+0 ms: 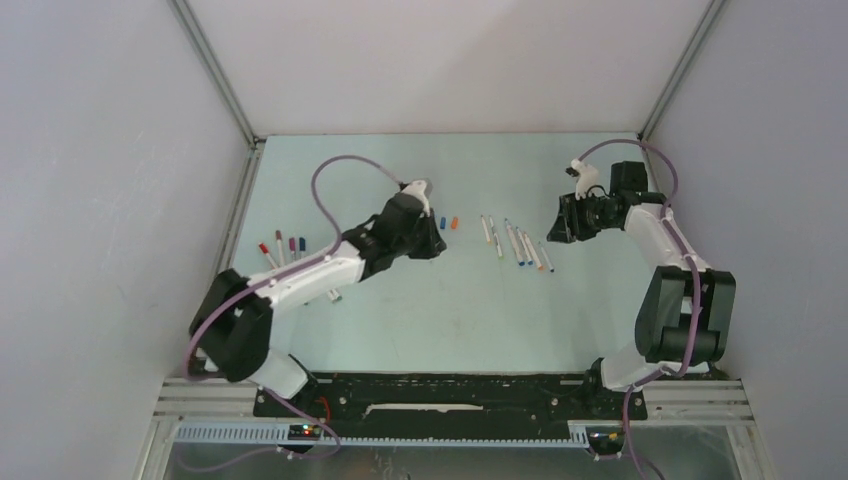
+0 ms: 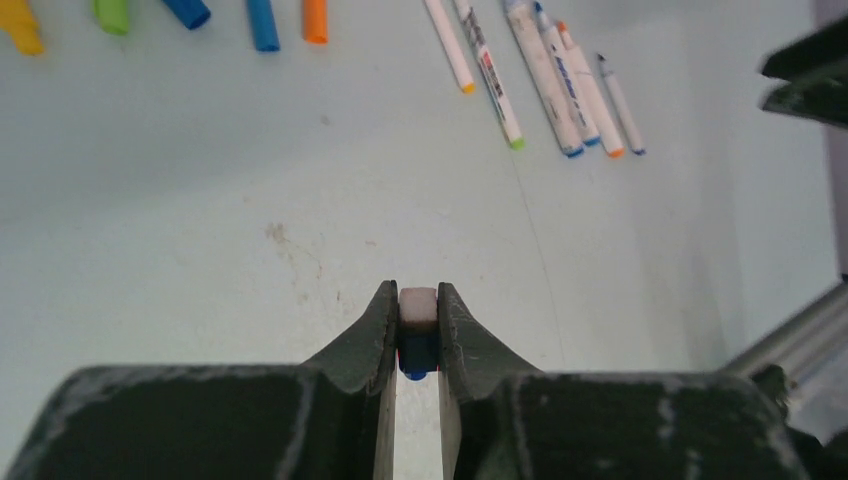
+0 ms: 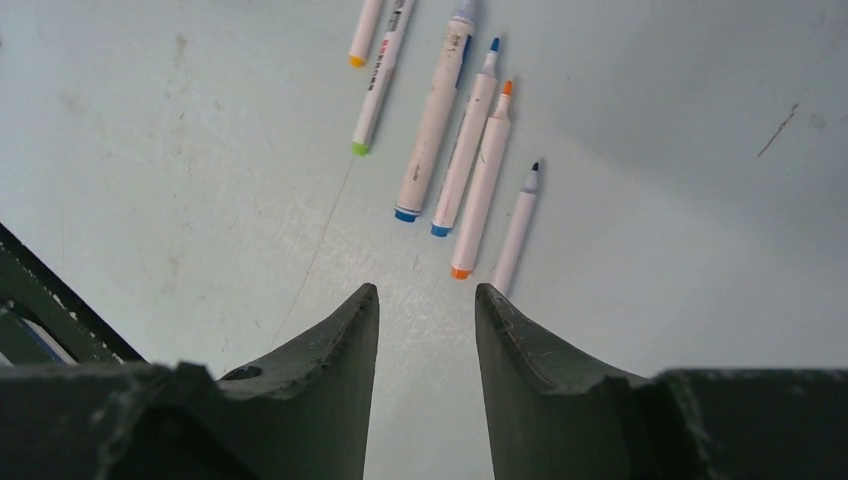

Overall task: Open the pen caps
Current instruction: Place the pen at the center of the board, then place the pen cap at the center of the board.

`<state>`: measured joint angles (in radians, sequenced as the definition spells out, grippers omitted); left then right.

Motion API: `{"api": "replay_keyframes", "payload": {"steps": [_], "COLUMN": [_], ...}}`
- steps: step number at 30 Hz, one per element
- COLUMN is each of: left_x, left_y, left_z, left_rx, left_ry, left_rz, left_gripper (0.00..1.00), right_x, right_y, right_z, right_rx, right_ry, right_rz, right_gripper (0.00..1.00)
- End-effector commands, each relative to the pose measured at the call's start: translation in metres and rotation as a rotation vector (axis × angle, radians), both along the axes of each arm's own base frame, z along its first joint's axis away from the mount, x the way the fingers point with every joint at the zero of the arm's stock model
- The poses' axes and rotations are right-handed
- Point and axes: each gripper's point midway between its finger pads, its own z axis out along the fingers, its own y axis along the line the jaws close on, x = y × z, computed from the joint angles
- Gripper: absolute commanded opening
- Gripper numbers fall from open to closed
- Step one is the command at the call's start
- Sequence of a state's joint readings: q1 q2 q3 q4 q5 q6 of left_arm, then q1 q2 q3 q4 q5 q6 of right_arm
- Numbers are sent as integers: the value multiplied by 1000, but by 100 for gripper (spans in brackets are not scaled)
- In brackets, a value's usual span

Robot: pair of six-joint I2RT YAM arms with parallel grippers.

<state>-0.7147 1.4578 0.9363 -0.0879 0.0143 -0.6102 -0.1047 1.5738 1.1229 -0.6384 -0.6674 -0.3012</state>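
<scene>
Orange and blue caps (image 1: 448, 222) lie just beyond the left pincer (image 1: 428, 246) in the top view. Bare pens (image 1: 515, 243) are spread between it and the right pincer (image 1: 558, 228). Capped pens (image 1: 283, 247) lie well behind the left pincer.

In the left wrist view that pincer is clamped tight on a slim white-and-blue piece (image 2: 418, 330) seen end-on. I cannot tell whether it is a pen, with its cap on or off, or a cap alone. Far ahead and to its left sit five loose caps in a row: yellow, green, two blue and orange. The bare pens fan out ahead to its right.

In the right wrist view the jaws stand apart with nothing between them. The bare pens lie just ahead, most with their tips pointing away.

The caps look like light, stiff, smooth plastic, apt to roll or squirt out of a pinch. I judge each to be a press fit. One pincer should hold the barrel close to the cap, and the other should take the cap across its middle and pull straight along the pen.
</scene>
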Motion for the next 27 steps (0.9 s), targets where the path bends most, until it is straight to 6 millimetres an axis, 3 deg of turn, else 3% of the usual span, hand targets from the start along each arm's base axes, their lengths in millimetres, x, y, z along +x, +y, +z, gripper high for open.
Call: {"api": "replay_keyframes", "payload": {"steps": [1,4,15,27], "left_x": [18,35,99,139], "left_y": [6,-10,-69,-82], "left_z": [-11,-22,-19,-44], "left_rx": [309,389,417,388], "left_ry": [58,95,69,104], "left_rz": [43,24,-19,-8], "left_gripper": [2,2,3,4], "right_x": [-4,-7,-14,-15], "right_y": [6,7,13,14], "right_z": [25,31,42,45], "right_rx": [6,6,34,36], "right_ry": [-88,-113,-148,-158], "right_rz": [68,79,109,117], "right_gripper": [43,43,43,43]}}
